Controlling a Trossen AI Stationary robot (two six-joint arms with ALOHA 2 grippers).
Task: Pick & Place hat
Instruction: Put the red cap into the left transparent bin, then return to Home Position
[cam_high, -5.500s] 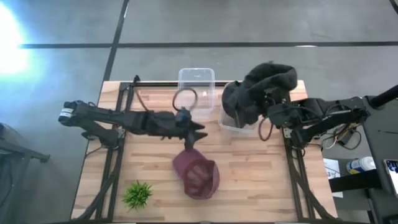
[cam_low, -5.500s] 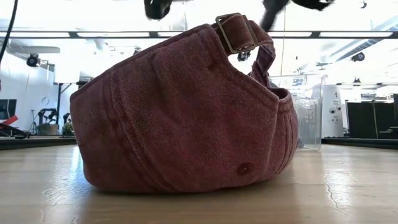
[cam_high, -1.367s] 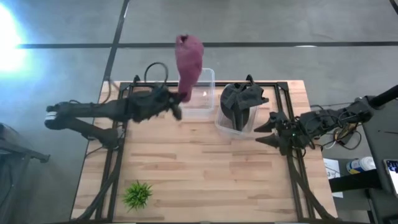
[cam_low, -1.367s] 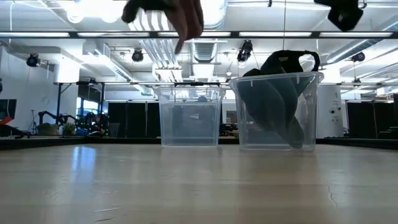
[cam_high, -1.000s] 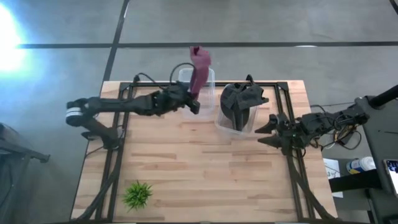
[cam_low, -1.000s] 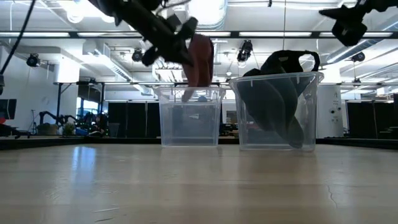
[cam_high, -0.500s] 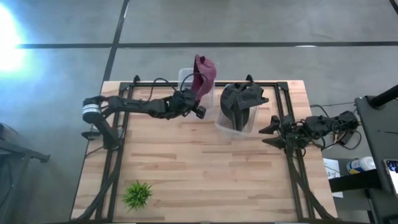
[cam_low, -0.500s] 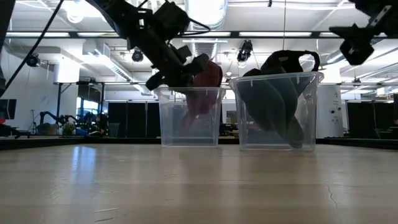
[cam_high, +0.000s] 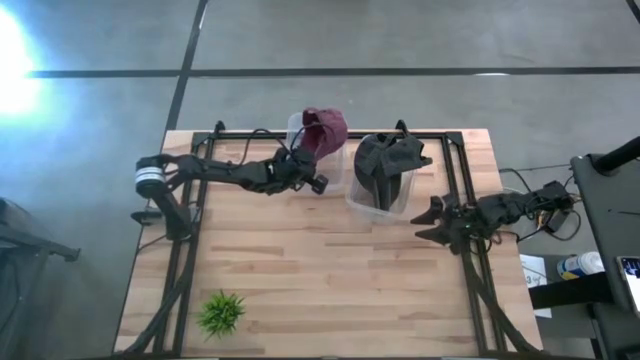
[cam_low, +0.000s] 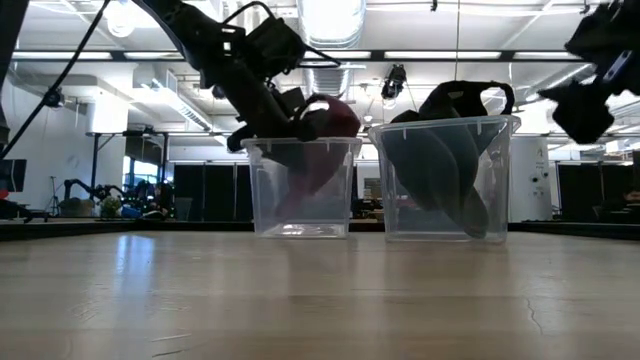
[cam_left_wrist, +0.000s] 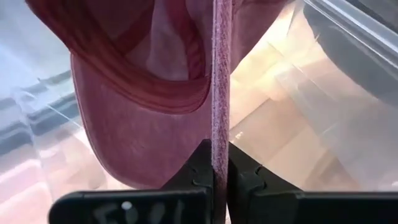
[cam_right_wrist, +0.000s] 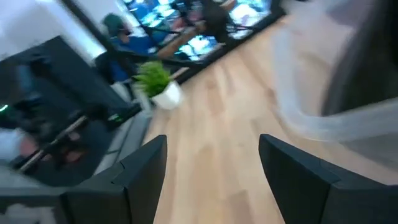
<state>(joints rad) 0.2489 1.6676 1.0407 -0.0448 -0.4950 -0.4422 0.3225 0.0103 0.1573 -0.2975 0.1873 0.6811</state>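
The dark red hat (cam_high: 325, 128) sits half inside the left clear bin (cam_high: 303, 122) at the table's far side. Its crown (cam_low: 335, 118) bulges above the rim and its lower part (cam_low: 305, 180) hangs inside. My left gripper (cam_high: 317, 182) is at the bin's near left rim, shut on the hat. A black hat (cam_high: 385, 168) fills the right clear bin (cam_low: 500, 200). My right gripper (cam_high: 428, 220) hovers open near the table's right edge, holding nothing. My left gripper pinches a thin band of the red hat (cam_left_wrist: 221, 127), seen edge-on, between its two fingers; strap or brim edge, I cannot tell. The fingers (cam_low: 290, 105) reach in from the table's left, just above the bin's rim. The hat hangs from them, its lower part inside the bin.
A small green plant (cam_high: 222, 312) stands at the near left corner. Dark metal frame rails (cam_high: 190, 250) run along the table's left and right sides. The two bins stand side by side at the far edge, with bare wood in the table's middle.
My left gripper has come down toward the left bin, now shut on the red hat. The hat, which lay on the table, now dips into the bin with its crown over the rim. My right gripper has dropped lower and shifted slightly toward the near edge.
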